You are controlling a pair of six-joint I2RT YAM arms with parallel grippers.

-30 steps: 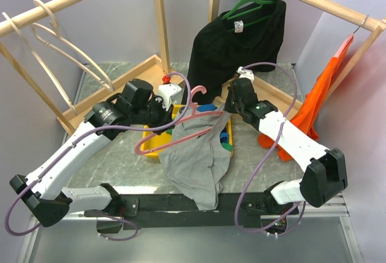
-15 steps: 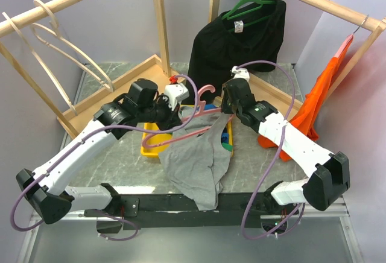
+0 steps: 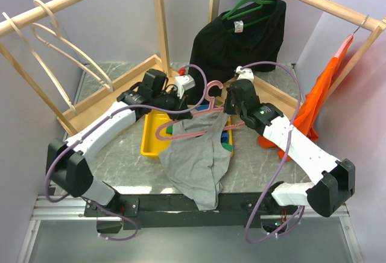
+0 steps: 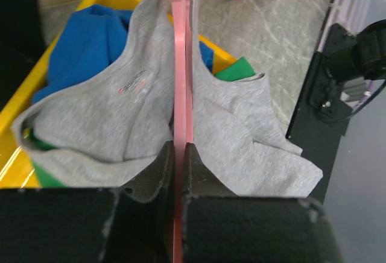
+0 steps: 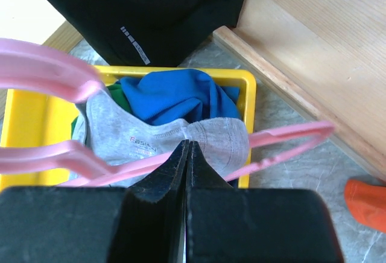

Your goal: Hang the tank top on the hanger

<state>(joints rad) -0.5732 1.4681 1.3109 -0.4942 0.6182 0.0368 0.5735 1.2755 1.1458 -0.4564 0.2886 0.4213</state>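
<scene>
Overhead shot is bright and even, with soft diffuse light from above, so the arms only throw faint fuzzy shadows on the marble surface (image 3: 120, 154). The black garment (image 3: 241, 46) is basically a dark blob with hardly any fold detail. The wall (image 3: 362, 154) on the right picks up a pinkish cast beside the orange top (image 3: 319, 100).

Left wrist cam: the left pincer (image 4: 179, 149) is dark and grainy up close, the hanger (image 4: 182, 64) is smeared soft, and the tank top (image 4: 90, 118) behind it is sharper.

Right wrist cam: the right pincer (image 5: 187, 149) is equally murky, and the top-left corner is blown out pale.
</scene>
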